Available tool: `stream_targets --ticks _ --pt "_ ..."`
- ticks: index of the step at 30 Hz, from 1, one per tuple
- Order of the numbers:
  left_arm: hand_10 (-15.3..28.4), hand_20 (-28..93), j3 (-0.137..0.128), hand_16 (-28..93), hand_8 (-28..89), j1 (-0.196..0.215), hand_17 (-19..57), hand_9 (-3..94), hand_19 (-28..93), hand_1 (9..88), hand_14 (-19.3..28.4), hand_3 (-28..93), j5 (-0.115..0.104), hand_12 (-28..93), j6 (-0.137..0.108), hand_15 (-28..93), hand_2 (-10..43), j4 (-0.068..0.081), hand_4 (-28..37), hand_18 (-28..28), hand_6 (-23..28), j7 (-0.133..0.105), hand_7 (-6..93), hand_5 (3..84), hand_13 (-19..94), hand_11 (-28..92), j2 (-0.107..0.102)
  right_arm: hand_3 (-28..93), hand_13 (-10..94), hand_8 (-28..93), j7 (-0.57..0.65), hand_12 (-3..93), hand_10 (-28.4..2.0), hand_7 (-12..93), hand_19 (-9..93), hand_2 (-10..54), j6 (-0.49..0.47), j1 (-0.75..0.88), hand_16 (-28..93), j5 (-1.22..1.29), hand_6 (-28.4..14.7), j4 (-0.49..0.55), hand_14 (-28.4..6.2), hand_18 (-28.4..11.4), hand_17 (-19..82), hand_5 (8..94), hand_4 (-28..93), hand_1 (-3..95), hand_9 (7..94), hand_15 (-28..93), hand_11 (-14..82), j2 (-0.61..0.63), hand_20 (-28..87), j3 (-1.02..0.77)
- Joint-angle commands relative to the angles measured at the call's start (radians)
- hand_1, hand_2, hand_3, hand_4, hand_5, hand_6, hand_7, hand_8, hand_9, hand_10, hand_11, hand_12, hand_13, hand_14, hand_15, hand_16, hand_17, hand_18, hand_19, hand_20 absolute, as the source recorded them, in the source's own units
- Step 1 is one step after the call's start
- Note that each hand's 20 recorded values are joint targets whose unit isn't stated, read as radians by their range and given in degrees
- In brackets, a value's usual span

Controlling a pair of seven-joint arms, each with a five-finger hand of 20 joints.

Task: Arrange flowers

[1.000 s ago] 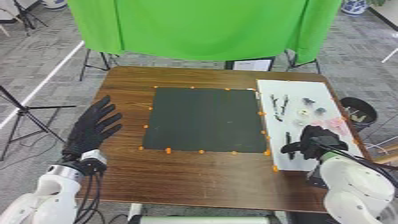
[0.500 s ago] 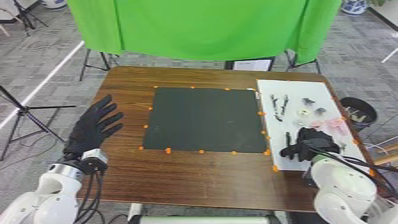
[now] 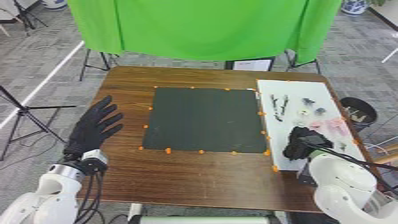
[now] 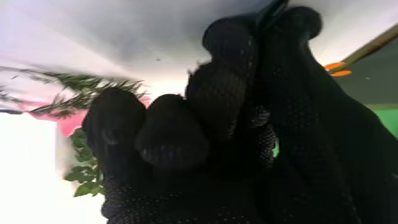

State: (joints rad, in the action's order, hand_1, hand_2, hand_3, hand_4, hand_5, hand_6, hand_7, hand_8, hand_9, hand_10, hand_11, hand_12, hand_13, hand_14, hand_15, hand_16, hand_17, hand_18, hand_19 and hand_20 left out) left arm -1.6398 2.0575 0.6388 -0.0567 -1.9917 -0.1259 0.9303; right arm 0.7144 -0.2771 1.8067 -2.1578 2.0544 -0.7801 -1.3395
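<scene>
- Right hand (image 3: 306, 142) has shifted a little to the left along the white sheet (image 3: 286, 162); the slim dark piece that lay just beside it is no longer seen lying there.
- Nearest, right wrist view: that hand nearly closed, fingers and thumb tips together round a thin dark green stem-like piece (image 4: 269, 12). Seating of the pinch: cannot tell.
- Left hand (image 3: 91, 127) at the desk's left edge, fingers spread, nothing held.
- Step in hand, as judged: securing the stem-like piece. Best done with pads square across it, firm but not crushing, then a straight lift before any turn.
- Just beyond the right hand: pink flowers (image 3: 338, 126). Green leaves (image 4: 84, 172) and a needle-leaved sprig (image 4: 89, 89) near the fingers in the wrist view; a sideways sweep might snag these.
- Edges: sheet runs close to the desk's (image 3: 195, 175) right side, bin (image 3: 360, 100) just past it; little margin there. Orange markers (image 3: 275, 168) line the sheet's left edge.
- Roomier way out: leftward, over the dark mat (image 3: 204, 120).
- Farthest: two dark sprigs (image 3: 284, 104) on the sheet; a high carry should pass them.
</scene>
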Motion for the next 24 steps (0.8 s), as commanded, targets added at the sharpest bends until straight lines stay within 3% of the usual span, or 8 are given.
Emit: stream_targets --ticks 1,6,17,24 --pt "10.2 10 -0.013 -1 -13 0.020 -11.2 15.8 41 28.8 13.7 69 -0.004 17 -0.003 34 -7.2 -0.007 -28.3 20.1 3.2 0.002 22.6 20.9 13 23 0.007 90 79 24 -0.071 38.9 -9.9 59 93 -9.5 0.195 0.079 33 -0.027 0.3 -0.036 -7.6 -17.0 55 71.1 -19 37.9 82.9 82 61.8 -0.004 74 0.028" --pt "10.1 10 -0.020 -1 -13 0.020 -11.2 15.8 41 28.7 13.8 69 -0.005 17 -0.005 34 -7.2 -0.008 -28.3 20.1 3.2 -0.004 22.4 20.9 13 23 -0.006 91 81 26 -0.086 38.8 -9.8 62 93 -9.5 0.280 0.056 33 -0.016 0.3 -0.014 -7.7 -17.2 57 71.2 -14 35.7 84.2 83 63.4 0.018 75 0.001" --pt "10.1 10 -0.033 -2 -13 0.020 -11.2 15.8 41 28.8 13.7 69 0.002 17 0.001 34 -7.2 -0.018 -28.3 20.1 3.2 -0.003 22.5 21.0 13 23 -0.026 92 83 28 -0.061 38.8 -9.7 61 93 -9.5 0.291 -0.002 33 0.002 0.1 0.047 -7.3 -17.3 59 73.2 -10 34.3 85.9 83 63.0 0.040 76 -0.018" --pt "10.2 10 -0.038 -1 -13 0.022 -11.2 15.8 41 28.8 13.7 68 0.001 17 -0.001 34 -7.2 -0.019 -28.3 20.1 3.2 0.000 22.5 21.0 13 23 -0.026 92 84 28 -0.064 39.0 -9.6 60 93 -9.5 0.291 -0.029 33 0.011 0.0 0.050 -7.2 -17.3 60 73.5 -10 34.1 86.2 83 62.8 0.041 76 -0.012"
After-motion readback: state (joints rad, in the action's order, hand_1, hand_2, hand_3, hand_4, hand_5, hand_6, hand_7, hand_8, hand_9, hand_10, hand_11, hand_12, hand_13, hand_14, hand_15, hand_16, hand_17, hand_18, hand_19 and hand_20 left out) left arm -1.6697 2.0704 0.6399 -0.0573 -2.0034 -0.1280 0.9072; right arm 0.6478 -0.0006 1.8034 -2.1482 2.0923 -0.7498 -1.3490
